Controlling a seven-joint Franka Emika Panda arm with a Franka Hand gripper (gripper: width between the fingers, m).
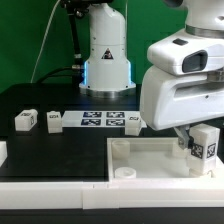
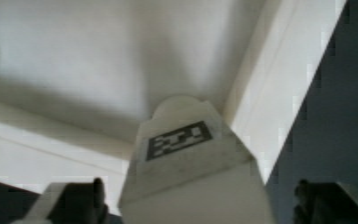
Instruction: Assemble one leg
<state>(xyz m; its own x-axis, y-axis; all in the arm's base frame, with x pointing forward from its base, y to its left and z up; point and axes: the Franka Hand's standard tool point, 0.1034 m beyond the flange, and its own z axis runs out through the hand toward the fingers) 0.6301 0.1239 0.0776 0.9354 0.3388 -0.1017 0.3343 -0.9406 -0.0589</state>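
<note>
A leg [image 1: 204, 143], a stubby white post with a black-and-white tag, stands at the corner of the big white rimmed tabletop [image 1: 150, 160] on the exterior view's right. My gripper [image 1: 199, 138] is around it. In the wrist view the leg [image 2: 190, 150] points into the tabletop's inner corner [image 2: 247, 60], and my gripper [image 2: 202, 203] straddles it. A thin gap shows between each dark finger [image 2: 78, 202] and the leg, so the jaws are open. Three more legs lie on the black table: two on the left [image 1: 25, 121] [image 1: 53, 121] and one in the middle [image 1: 133, 121].
The marker board [image 1: 100, 120] lies between the loose legs. The arm's white base [image 1: 105, 60] stands behind it. A white part [image 1: 3, 152] shows at the exterior view's left edge. A round boss [image 1: 124, 173] sits in the tabletop's near-left corner.
</note>
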